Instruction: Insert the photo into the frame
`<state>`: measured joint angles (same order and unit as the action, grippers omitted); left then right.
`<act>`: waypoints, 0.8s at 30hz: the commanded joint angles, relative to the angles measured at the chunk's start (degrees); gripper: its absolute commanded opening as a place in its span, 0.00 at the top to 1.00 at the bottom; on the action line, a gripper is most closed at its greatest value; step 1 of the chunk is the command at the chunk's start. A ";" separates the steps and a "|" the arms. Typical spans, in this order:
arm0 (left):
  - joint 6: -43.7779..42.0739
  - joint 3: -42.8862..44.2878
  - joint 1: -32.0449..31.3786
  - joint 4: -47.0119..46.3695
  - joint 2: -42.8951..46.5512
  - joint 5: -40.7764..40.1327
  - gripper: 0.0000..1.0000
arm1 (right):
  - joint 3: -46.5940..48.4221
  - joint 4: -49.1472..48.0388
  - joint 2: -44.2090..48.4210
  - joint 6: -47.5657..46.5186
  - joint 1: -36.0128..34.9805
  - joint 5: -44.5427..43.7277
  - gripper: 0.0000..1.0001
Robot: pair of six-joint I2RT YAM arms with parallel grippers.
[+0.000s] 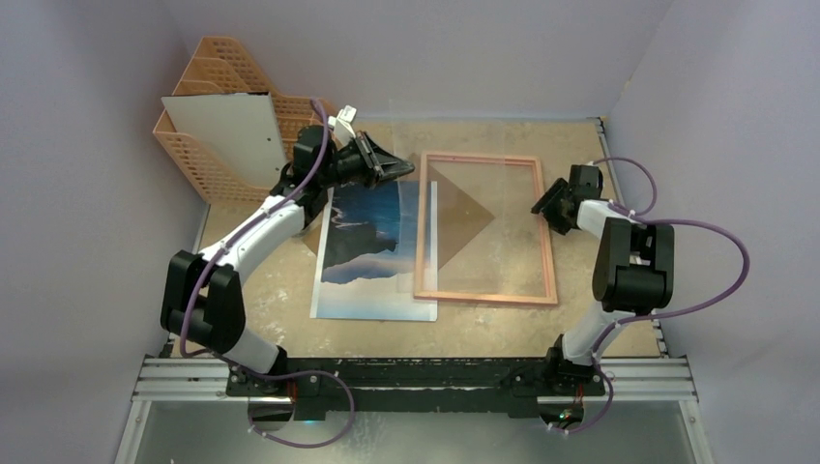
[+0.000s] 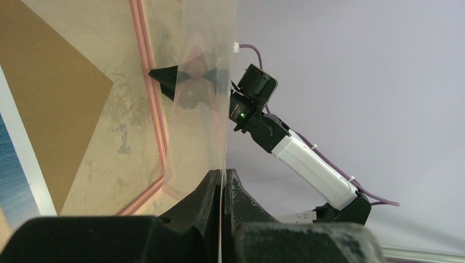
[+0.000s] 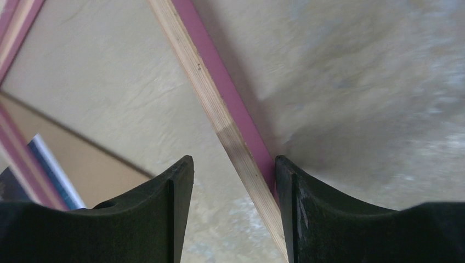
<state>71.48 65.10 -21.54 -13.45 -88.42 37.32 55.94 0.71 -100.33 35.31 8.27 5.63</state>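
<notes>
- The left gripper is at the far side of the tan, scuffed table, beyond the photo's far edge. Its black fingers are pressed together on the edge of a clear transparent plastic sheet.
- In the left wrist view the clear sheet stands up from the pinch. The far side of the scene shows faintly through it.
- The large rectangular photo of blue sea and dark mountains lies flat and face up on the table, left of centre. It is mostly outside the frame, with its right edge just inside the frame's left rail.
- The thin pink rectangular frame lies flat on the table and overlaps the photo's right side.
- A corner of a brown backing board shows as a triangle within the frame's opening, pointing right.
- The right gripper is at the frame's right rail, near its far corner.
- In the right wrist view the right gripper's black fingers are spread and straddle that rail. One finger is close against its pink side and the other stands apart from its pale wooden side, so nothing is clamped.
- An orange mesh file rack stands at the far left corner, well apart from the frame, with a pale flat panel leaning in it.
</notes>
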 commanded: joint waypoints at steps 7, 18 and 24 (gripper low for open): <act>6.29 -0.17 -1.03 -9.06 -2.17 0.86 1.00 | -1.10 1.67 1.97 4.13 -0.54 1.74 0.39; 10.85 -0.74 -2.63 -13.27 -6.48 -0.15 1.00 | -4.53 1.34 14.11 12.29 0.43 -10.86 0.33; 15.12 0.24 -4.48 -19.39 -10.83 0.70 1.00 | -4.70 2.11 18.21 11.50 1.29 -9.98 0.33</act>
<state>82.24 64.01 -24.73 -24.36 -97.19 37.26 51.75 1.80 -84.44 45.95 8.97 -2.55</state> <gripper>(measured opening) 0.025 0.671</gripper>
